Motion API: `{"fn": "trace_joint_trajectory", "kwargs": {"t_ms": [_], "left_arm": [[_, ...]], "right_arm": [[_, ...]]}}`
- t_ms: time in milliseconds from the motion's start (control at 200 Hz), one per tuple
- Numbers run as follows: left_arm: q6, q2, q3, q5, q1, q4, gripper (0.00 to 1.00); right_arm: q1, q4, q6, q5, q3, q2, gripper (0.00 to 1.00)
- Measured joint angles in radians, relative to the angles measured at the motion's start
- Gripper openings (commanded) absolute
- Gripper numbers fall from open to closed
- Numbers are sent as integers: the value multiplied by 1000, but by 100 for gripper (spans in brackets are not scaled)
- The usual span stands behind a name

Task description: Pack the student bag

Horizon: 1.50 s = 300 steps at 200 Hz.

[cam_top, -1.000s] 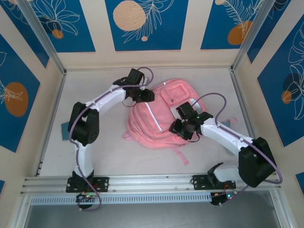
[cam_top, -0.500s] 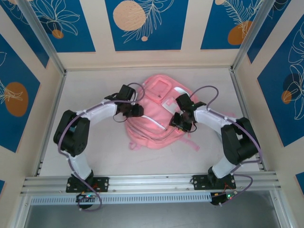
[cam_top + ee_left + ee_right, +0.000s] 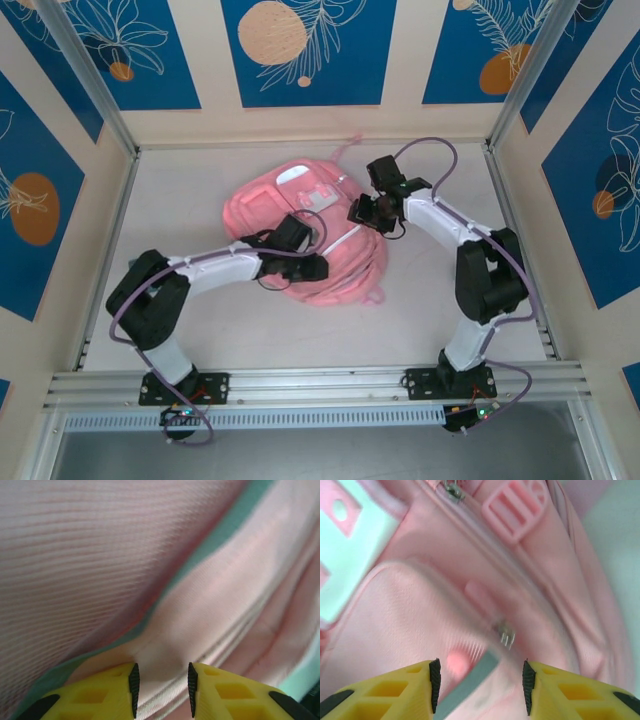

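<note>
The student bag (image 3: 350, 262) is a big soft pink backpack lying flat in the middle of the table, with a pale strip (image 3: 345, 240) running across it. My left gripper (image 3: 305, 266) is at the bag's near edge. In the left wrist view it (image 3: 161, 680) is part open over pink fabric (image 3: 165, 650) beside a seam. My right gripper (image 3: 362, 213) hovers over the bag's far right side. In the right wrist view it (image 3: 479, 680) stands open above a blurred zip pull (image 3: 506, 632) and a grey-green tab (image 3: 470, 680). A pink buckle (image 3: 512, 502) lies further off.
Aluminium posts (image 3: 110, 110) and patterned walls close in the table on three sides. Bare tabletop (image 3: 430, 300) lies to the right of the bag and in front of it. A rail (image 3: 320, 380) runs along the near edge by the arm bases.
The bag has slid and turned toward the back left. My left gripper moved from the bag's far side to its near edge. My right gripper moved almost straight back.
</note>
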Motion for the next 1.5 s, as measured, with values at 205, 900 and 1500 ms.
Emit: {"fn": "trace_joint_trajectory", "kwargs": {"t_ms": [205, 900, 1500], "left_arm": [[-55, 38, 82, 30, -19, -2, 46], [-240, -386, -192, -161, 185, -206, 57], [-233, -389, -221, -133, 317, -184, 55]], "right_arm": [[5, -38, -1, 2, -115, -223, 52], [249, 52, 343, -93, -490, -448, 54], [-9, 127, 147, -21, -391, -160, 42]]}}
